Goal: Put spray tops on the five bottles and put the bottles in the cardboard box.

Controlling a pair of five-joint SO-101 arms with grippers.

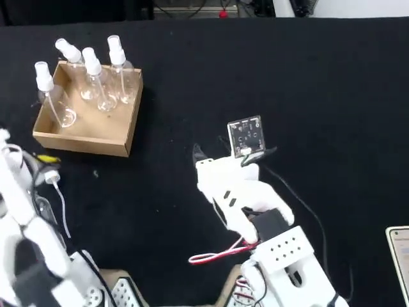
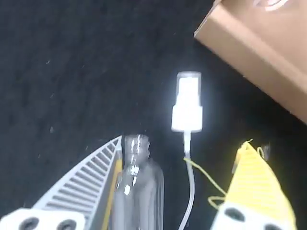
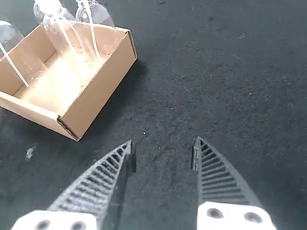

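Box point(image 1: 83, 144): cardboard, on black table point(image 1: 287, 77), left arm's side; four capped bottles point(image 1: 96, 83) upright inside | fifth bottle point(image 2: 139, 182): clear, uncapped, against grey finger of left gripper point(image 2: 183, 141), near box | spray top point(image 2: 187, 105): loose, tube trailing, between that gripper's wide-apart jaws | right gripper point(image 3: 163, 143): jaws parted, nothing held, over mid-table.

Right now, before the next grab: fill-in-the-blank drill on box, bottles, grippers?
1. The cardboard box holds ___ bottles, all topped.
2. The loose spray top lies ___ the box.
3. The bottle between the left gripper fingers has ___ top on it.
4. The right gripper is ___ and holds nothing.
Missing: four; outside; no; open.
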